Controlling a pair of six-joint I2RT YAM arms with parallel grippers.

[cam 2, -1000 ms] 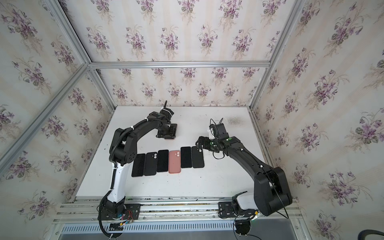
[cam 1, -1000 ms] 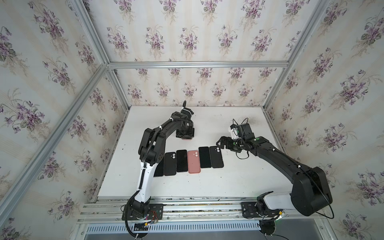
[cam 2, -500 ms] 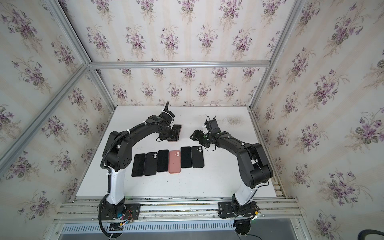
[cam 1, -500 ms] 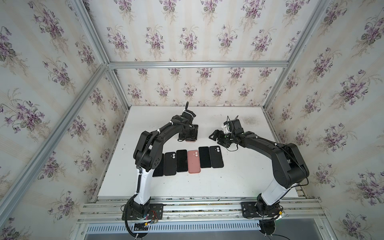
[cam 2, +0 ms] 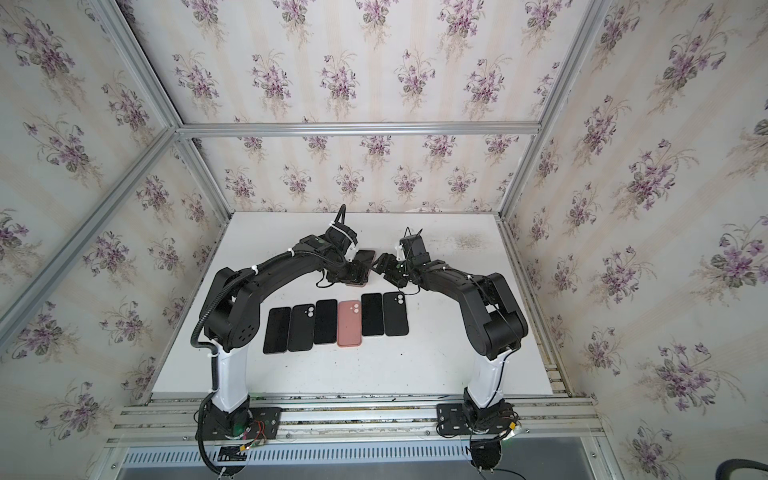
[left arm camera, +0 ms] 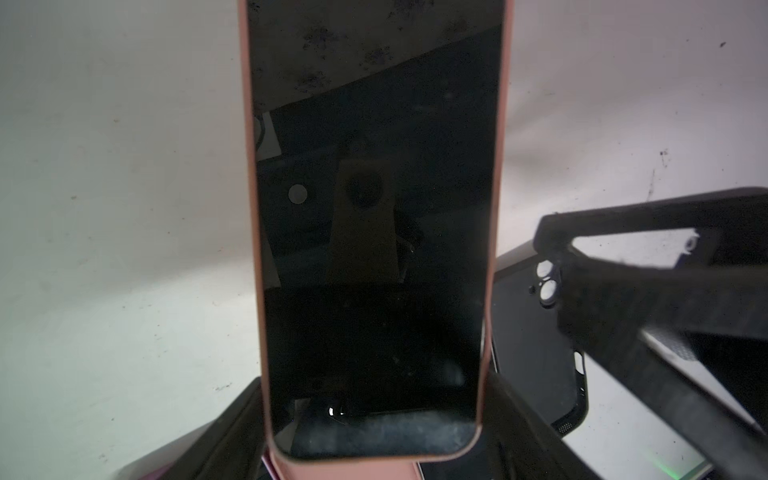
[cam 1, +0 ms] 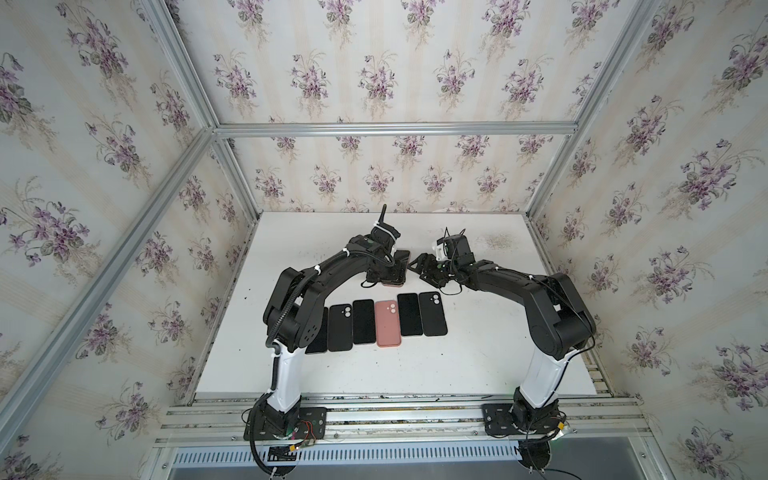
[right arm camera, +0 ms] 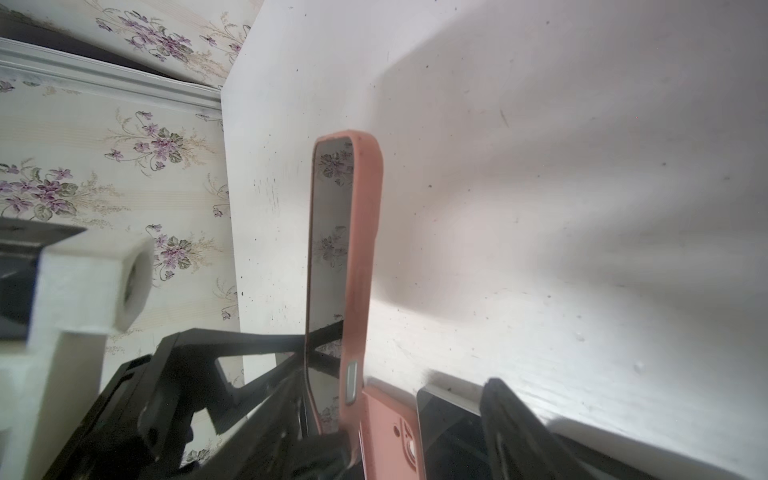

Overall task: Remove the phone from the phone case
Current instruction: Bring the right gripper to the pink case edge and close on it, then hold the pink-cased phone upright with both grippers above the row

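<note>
Phone (left arm camera: 374, 228): you have it held off the tabletop (cam 1: 478, 353) and tilted, over the far half, about midway between the left and right edges. Its dark screen fills the middle of the left wrist view, and the right wrist view shows it edge-on.
Case (right arm camera: 365, 249): pink, and on the phone. You see its rim down both long sides of the screen and round the free end.
Left gripper (left arm camera: 374, 424): your jaws clamp the cased phone across its width at one end, with a finger (left arm camera: 232, 424) on each long side.
Right gripper (cam 1: 419, 267): in both top views it sits just right of the phone's far end. Your jaws stand apart. In the right wrist view one finger (right arm camera: 511, 424) is clear of the case. You cannot tell whether the other touches it.
Row (cam 2: 332, 322): six flat pieces, five black and one pink, lie side by side on the tabletop between the phone and the near edge, in a line parallel to that edge. From the top views you cannot tell which are phones and which are empty cases.
</note>
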